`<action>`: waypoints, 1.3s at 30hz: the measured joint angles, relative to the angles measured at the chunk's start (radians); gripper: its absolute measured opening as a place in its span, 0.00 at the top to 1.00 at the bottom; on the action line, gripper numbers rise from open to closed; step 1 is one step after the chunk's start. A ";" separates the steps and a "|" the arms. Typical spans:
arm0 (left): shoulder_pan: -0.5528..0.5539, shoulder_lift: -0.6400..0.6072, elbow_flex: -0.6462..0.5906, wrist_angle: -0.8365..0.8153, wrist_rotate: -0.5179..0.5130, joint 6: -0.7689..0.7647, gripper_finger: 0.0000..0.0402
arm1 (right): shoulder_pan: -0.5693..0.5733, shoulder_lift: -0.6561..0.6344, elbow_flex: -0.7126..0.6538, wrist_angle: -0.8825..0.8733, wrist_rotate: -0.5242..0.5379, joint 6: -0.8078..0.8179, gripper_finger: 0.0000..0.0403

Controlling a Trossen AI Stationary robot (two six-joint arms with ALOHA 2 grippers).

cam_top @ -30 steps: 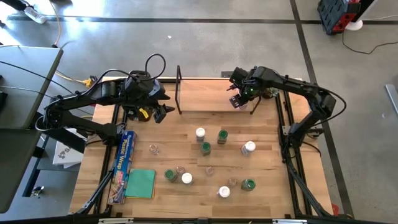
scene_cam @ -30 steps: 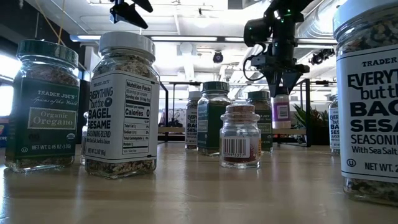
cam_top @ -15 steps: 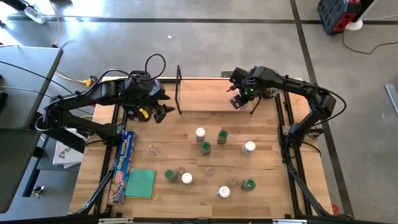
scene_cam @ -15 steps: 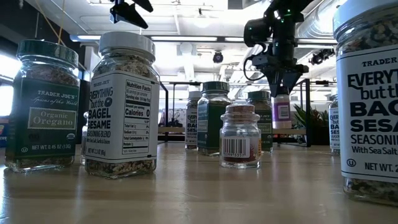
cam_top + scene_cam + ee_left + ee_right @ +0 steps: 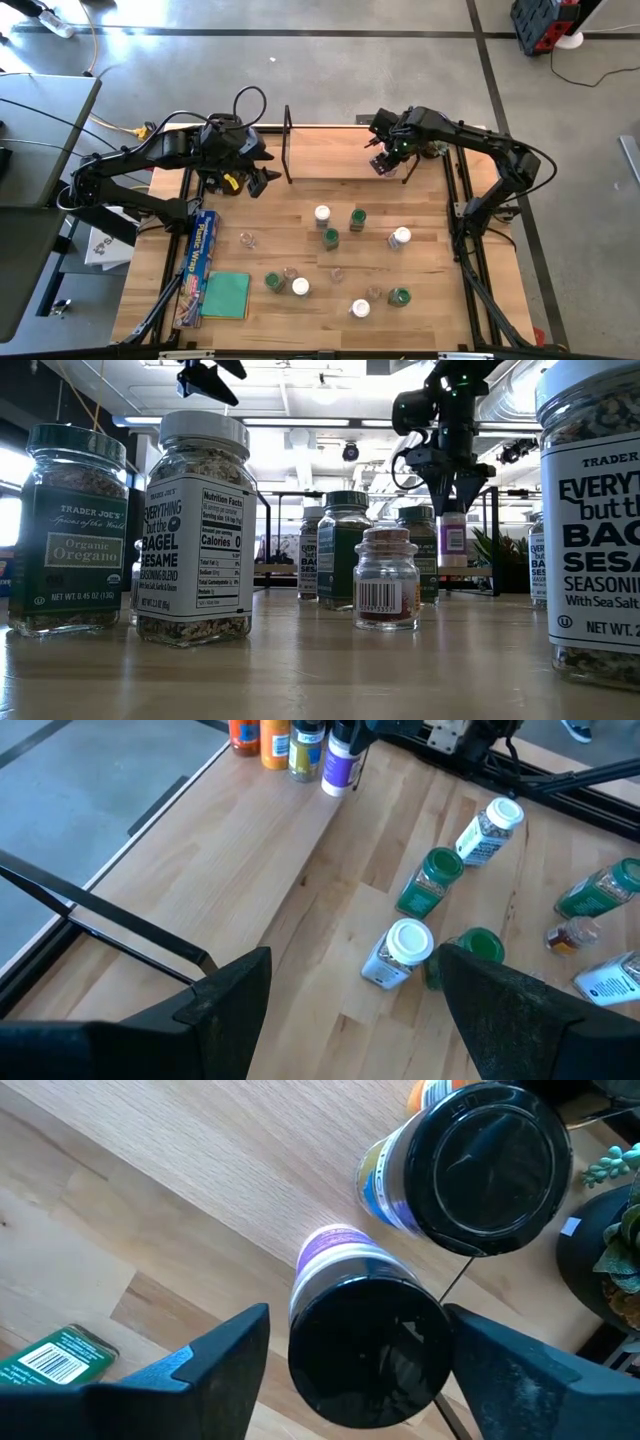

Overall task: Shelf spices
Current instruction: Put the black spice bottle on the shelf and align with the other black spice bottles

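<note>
The shelf [image 5: 340, 152] is a light wooden board with a black end frame [image 5: 288, 145] at the table's far side. A purple-labelled spice jar with a black lid [image 5: 368, 1342] stands on the board beside a larger dark-lidded jar [image 5: 485, 1165]. My right gripper [image 5: 355, 1312] is open above it, one finger on each side of the lid; the low view shows it just over the jar [image 5: 452, 540]. Several more jars with green or white lids [image 5: 323, 214] stand on the table. My left gripper [image 5: 350, 960] hangs open and empty near the shelf's left end.
Orange and yellow jars [image 5: 275, 740] stand in a row on the shelf beside the purple one. A potted plant [image 5: 620, 1230] sits at the shelf's right end. A plastic wrap box [image 5: 200, 262] and a green cloth [image 5: 226, 295] lie on the table's near left.
In the low view my right gripper's fingers have spread apart around the purple jar's lid. The jar stays upright on the shelf board. The left arm has kept still.
</note>
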 joint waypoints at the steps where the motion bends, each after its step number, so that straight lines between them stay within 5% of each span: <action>1: 0.000 0.000 0.000 0.003 0.000 0.000 0.30 | 0.000 0.000 0.000 0.000 0.000 0.000 0.28; 19: 0.000 0.000 0.000 0.020 0.000 0.000 0.30 | 0.000 -0.106 0.003 0.003 0.085 0.027 0.28; 26: 0.000 0.000 0.000 0.020 0.000 0.000 0.30 | 0.000 -0.120 0.103 -0.017 0.087 0.015 0.28; 28: 0.000 0.000 0.000 0.020 0.000 0.000 0.30 | 0.003 -0.121 0.132 -0.024 0.019 -0.035 0.29; 33: 0.000 0.000 0.000 0.019 0.000 0.000 0.30 | 0.016 -0.124 0.135 -0.039 -0.458 -0.223 0.37; 39: 0.000 0.000 0.000 0.019 0.000 0.001 0.30 | 0.061 -0.118 0.032 -0.082 -0.358 -0.221 0.58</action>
